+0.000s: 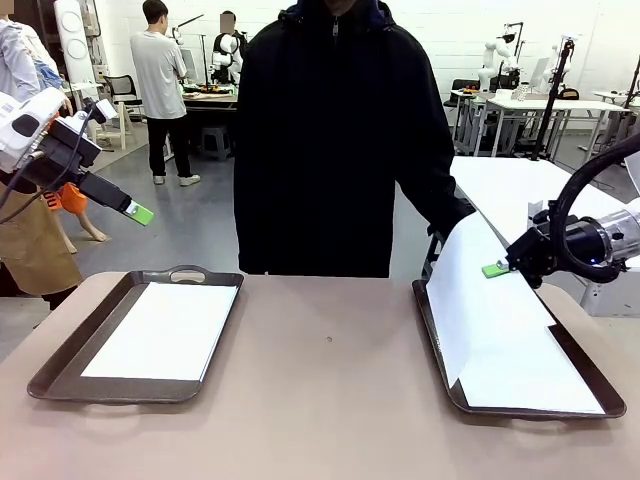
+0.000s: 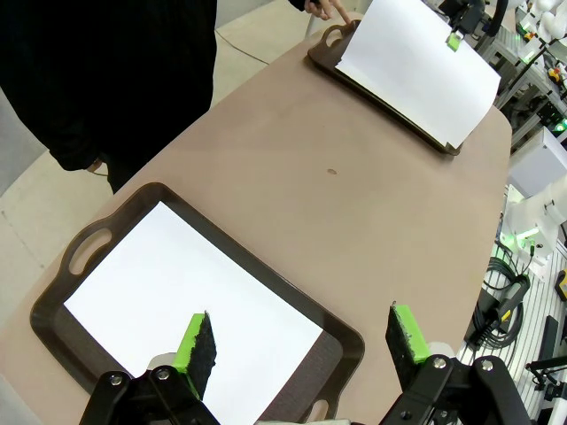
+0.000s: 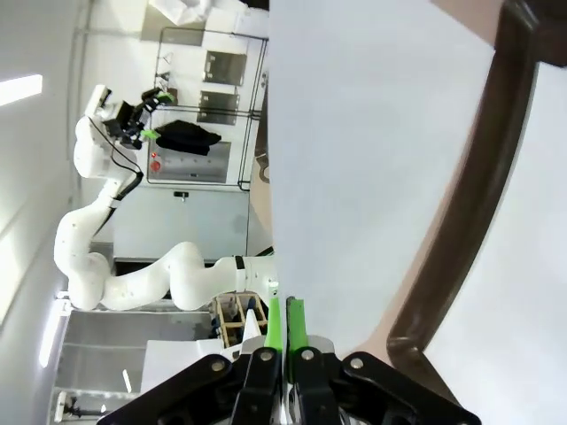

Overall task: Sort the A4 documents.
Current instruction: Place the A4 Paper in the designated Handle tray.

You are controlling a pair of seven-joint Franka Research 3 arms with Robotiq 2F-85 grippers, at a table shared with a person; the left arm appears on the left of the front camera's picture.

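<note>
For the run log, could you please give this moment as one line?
right fingers: shut on lifted white A4 paper sheet | left fingers: open above left dark brown handled tray | person's hand: at right tray

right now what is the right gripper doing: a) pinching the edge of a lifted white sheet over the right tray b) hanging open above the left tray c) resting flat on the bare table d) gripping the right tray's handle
a: the right gripper is shut on the edge of a white sheet that is lifted at an angle above the right tray.

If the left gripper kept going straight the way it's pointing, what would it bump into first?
Probably the bare table between the two trays, since the open left gripper looks down at it, though depth is unclear.
</note>
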